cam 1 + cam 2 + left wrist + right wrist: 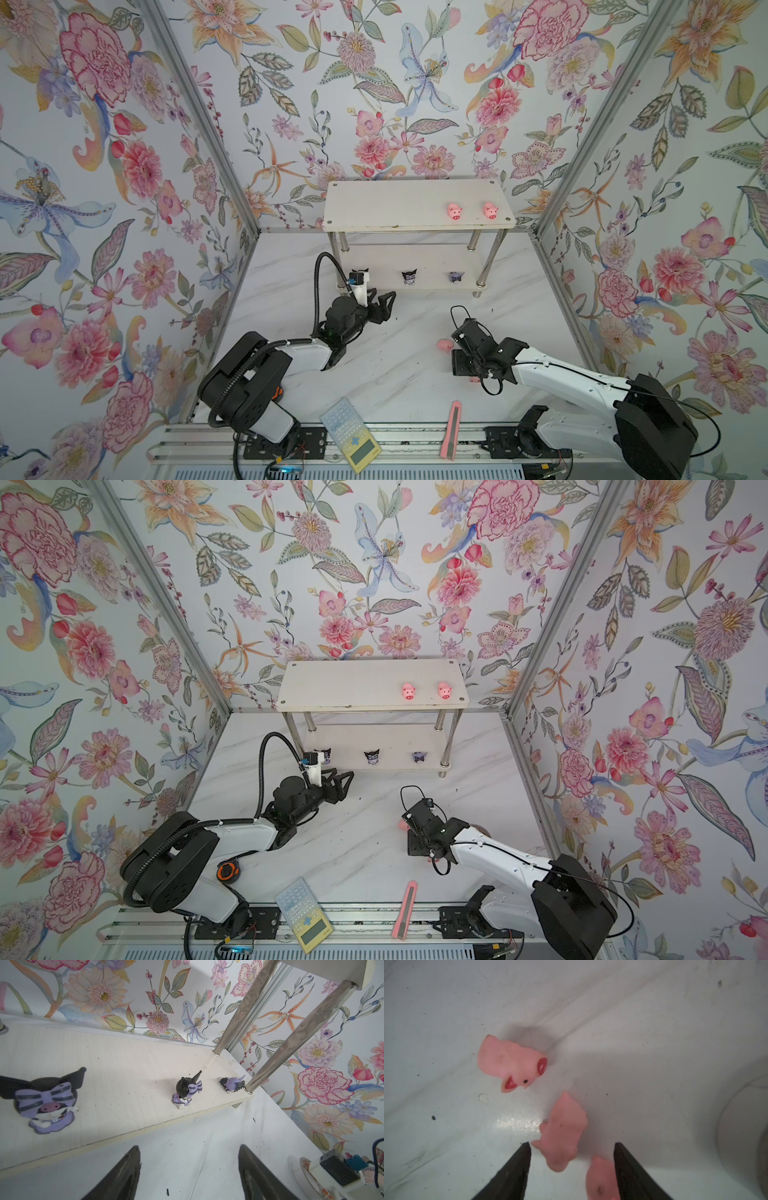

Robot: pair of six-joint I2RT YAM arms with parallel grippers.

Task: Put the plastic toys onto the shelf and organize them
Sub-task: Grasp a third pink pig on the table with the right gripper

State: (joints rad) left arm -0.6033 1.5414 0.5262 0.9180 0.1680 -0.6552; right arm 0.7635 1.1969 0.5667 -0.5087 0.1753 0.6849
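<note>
The white shelf (386, 203) (340, 683) stands at the back. Two pink pigs (454, 211) (490, 210) sit at the right of its top board. Three black-and-purple figurines (48, 1103) (188, 1091) (232, 1084) are spaced along the lower board's front edge. My left gripper (382, 296) (188, 1147) is open and empty over the table, just in front of that board's left end. My right gripper (463, 363) (572, 1143) points down, open, over three pigs lying on the table. One pig (562, 1130) is between the fingertips, one (601, 1180) is beside a finger, and one (510, 1064) lies apart on its side.
A pale blue-and-yellow calculator (351, 434) and a pink utility knife (452, 430) lie at the table's front edge by the metal rail. Floral walls close in the left, right and back. Chrome legs (291, 1043) stand at the shelf's corners.
</note>
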